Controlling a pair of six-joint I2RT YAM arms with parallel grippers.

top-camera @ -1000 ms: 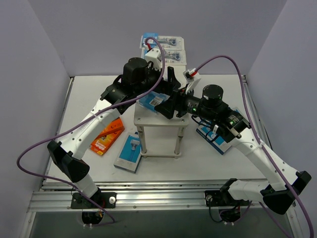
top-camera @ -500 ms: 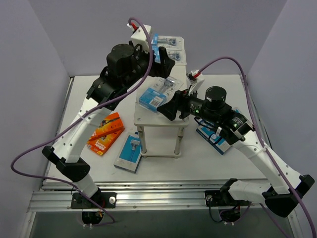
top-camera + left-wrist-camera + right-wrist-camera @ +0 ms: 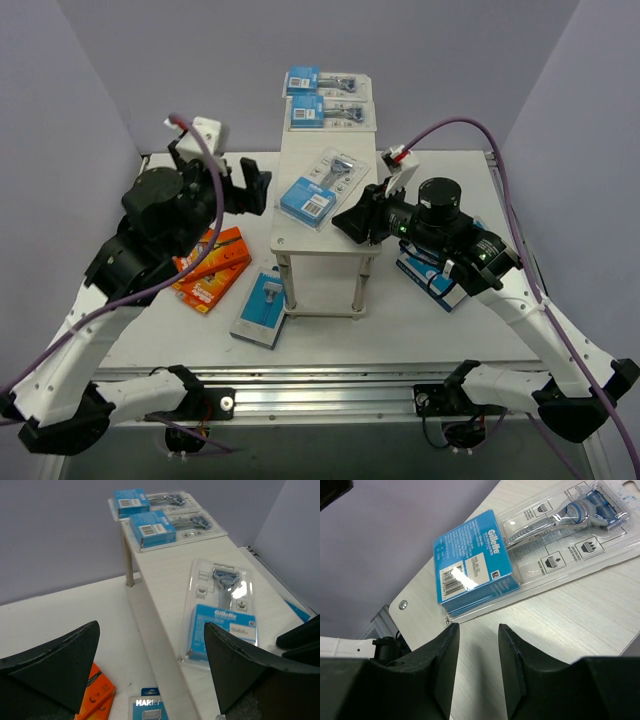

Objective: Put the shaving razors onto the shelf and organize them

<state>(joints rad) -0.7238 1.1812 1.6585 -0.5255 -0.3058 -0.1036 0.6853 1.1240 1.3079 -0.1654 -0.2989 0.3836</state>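
The left gripper [image 3: 150, 627] hung wide open and empty over the table, left of the pale wood-grain shelf [image 3: 345, 225]. The right gripper [image 3: 479, 630] — jaws narrowly parted, gripping nothing — sat just beside a clear blister razor pack with a blue card [image 3: 530, 545], which lay askew on the shelf top. Two more such packs [image 3: 330, 113] lay at its far end.
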